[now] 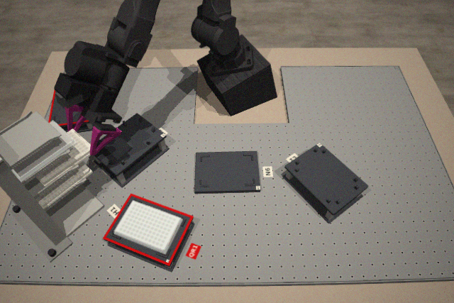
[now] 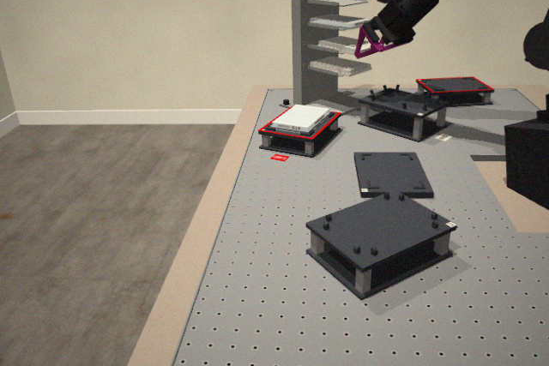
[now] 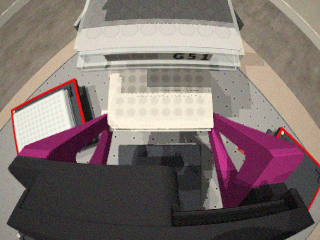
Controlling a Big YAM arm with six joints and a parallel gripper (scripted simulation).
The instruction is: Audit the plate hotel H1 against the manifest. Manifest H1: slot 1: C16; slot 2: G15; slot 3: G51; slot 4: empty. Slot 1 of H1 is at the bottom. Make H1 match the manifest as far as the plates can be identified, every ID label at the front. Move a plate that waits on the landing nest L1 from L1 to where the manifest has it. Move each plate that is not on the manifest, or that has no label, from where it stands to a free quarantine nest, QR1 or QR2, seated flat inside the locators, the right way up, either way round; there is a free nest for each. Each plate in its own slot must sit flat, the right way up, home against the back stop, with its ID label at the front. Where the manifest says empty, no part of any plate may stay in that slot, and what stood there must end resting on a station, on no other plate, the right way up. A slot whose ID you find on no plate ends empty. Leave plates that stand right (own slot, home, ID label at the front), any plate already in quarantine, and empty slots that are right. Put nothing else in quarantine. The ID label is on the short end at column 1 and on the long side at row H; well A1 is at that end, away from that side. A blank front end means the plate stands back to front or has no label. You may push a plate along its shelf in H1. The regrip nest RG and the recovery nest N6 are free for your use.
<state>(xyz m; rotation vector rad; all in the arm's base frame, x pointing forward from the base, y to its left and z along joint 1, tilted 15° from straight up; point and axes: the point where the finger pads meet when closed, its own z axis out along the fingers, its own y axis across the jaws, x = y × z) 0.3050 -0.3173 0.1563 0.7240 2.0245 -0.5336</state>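
Observation:
My gripper (image 1: 81, 142) (image 2: 367, 50) (image 3: 160, 118) is shut on the long sides of a white plate (image 1: 79, 139) (image 2: 339, 45) (image 3: 160, 106) at slot 2 of the hotel H1 (image 1: 32, 204) (image 2: 301, 43). Most of that plate is over the shelf; its front end sticks out between the fingertips and its ID is not readable. Above it, the plate marked G51 (image 2: 341, 21) (image 3: 172, 56) stands in slot 3 with its label at the front. A clear plate (image 2: 341, 67) lies in slot 1, label not readable. No plate is plain on the top shelf. A white plate (image 1: 146, 226) (image 2: 301, 118) (image 3: 42, 117) rests on QR1.
A pegged station (image 1: 139, 138) (image 2: 403, 100) stands close before the hotel, below my gripper. QR2 (image 2: 456, 84) shows no plate and is partly hidden behind the arm in the top view. The low nest N6 (image 1: 227, 171) (image 2: 389, 171) and another pegged station (image 1: 326, 178) (image 2: 381, 229) hold no plate.

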